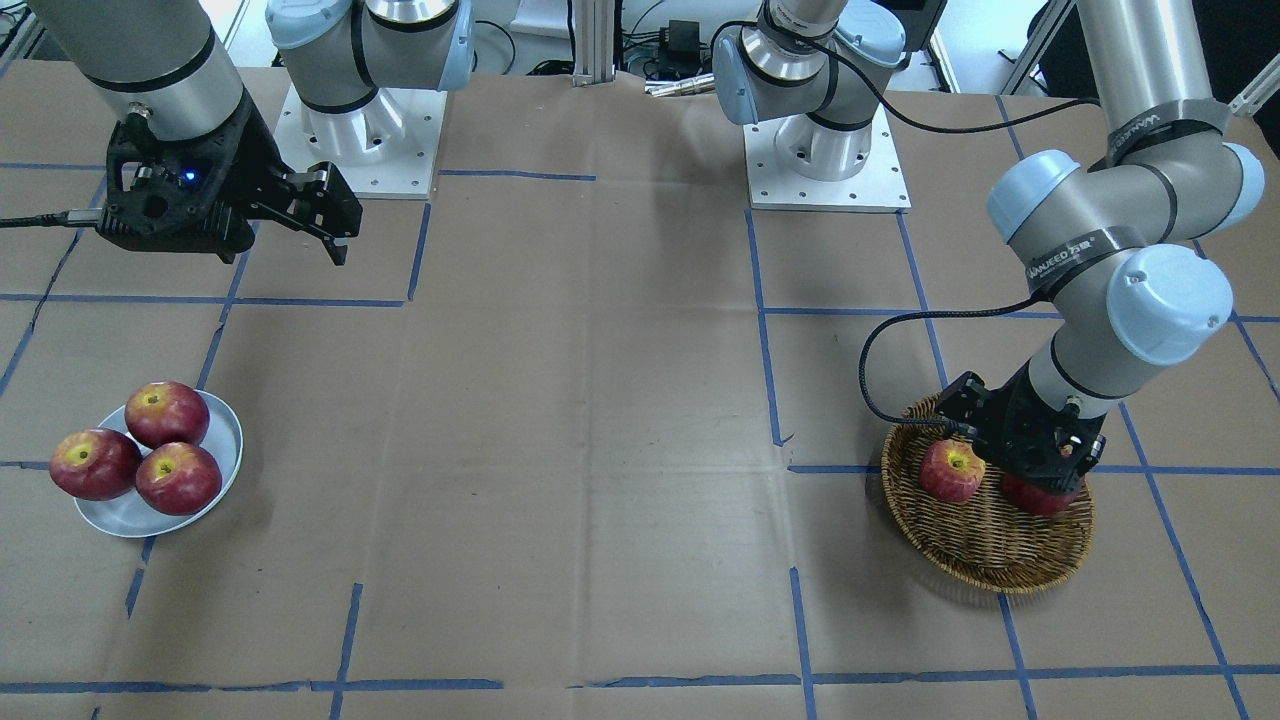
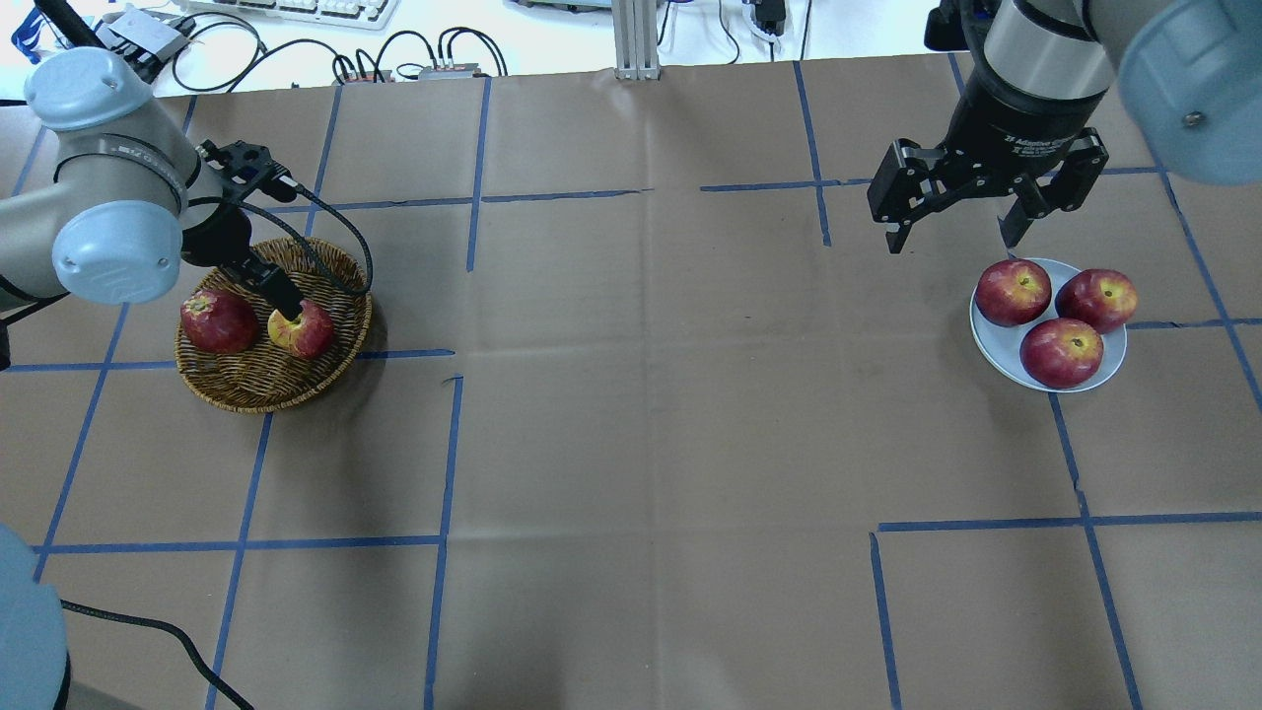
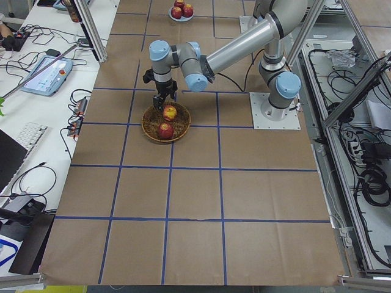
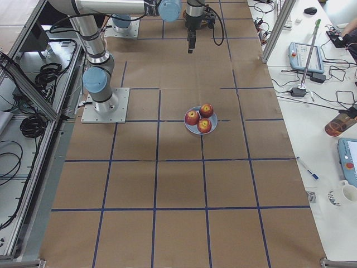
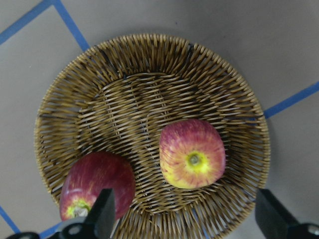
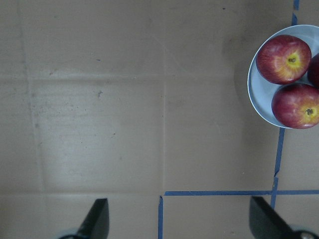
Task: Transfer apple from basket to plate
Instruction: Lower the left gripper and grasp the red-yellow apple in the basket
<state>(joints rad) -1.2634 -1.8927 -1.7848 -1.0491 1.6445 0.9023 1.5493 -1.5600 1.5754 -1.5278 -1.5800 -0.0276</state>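
The wicker basket [image 5: 124,99] [image 2: 256,387] [image 1: 990,560] holds two apples. The paler pinkish-red apple [image 5: 193,153] [image 2: 304,333] [image 1: 952,470] with a yellow patch around its stem lies beside a darker red apple [image 5: 97,186] [image 2: 217,320]. My left gripper [image 5: 187,221] [image 2: 283,306] [image 1: 1040,465] hangs open just above the basket, its fingertips [image 5: 102,214] spread wide on either side of the paler apple and touching nothing. The pale plate [image 2: 994,357] [image 1: 225,432] [image 6: 258,102] holds three red apples. My right gripper [image 2: 951,225] [image 1: 322,215] [image 6: 182,221] is open and empty, raised beside the plate.
The table is covered in brown paper with a blue tape grid [image 2: 444,444]. The two arm bases [image 1: 826,150] stand at the robot side. The three apples [image 2: 1060,350] fill most of the plate.
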